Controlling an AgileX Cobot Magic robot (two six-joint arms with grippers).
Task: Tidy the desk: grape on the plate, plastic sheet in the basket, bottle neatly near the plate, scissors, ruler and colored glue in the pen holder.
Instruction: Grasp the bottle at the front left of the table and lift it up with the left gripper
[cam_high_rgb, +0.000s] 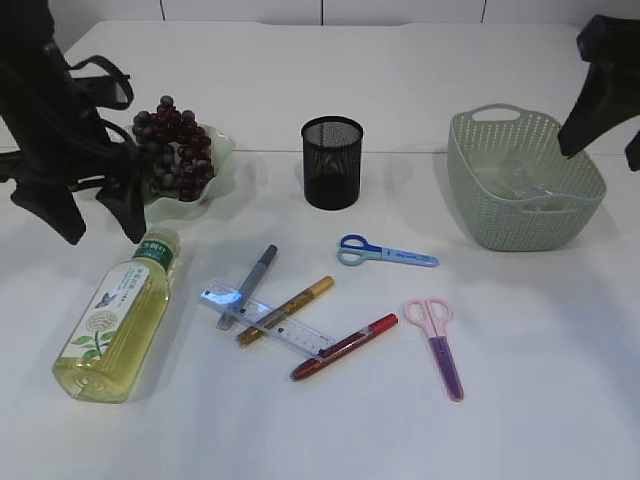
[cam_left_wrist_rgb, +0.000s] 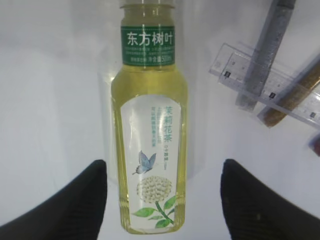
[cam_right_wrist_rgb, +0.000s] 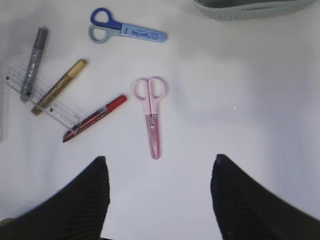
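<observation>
Left wrist view: your open jaws straddle the bottle (cam_left_wrist_rgb: 150, 150); it's full, heavy, slick, so grip the labelled middle.

Exterior: slanted down from chest height across table (cam_high_rgb: 500, 420). Left wrist: straight down, close over lying bottle (cam_left_wrist_rgb: 149, 135), ruler (cam_left_wrist_rgb: 265, 85) at edge. Right wrist: higher, down over pink scissors (cam_right_wrist_rgb: 151, 112). Ruler and glue pens shared by both wrist views.
</observation>
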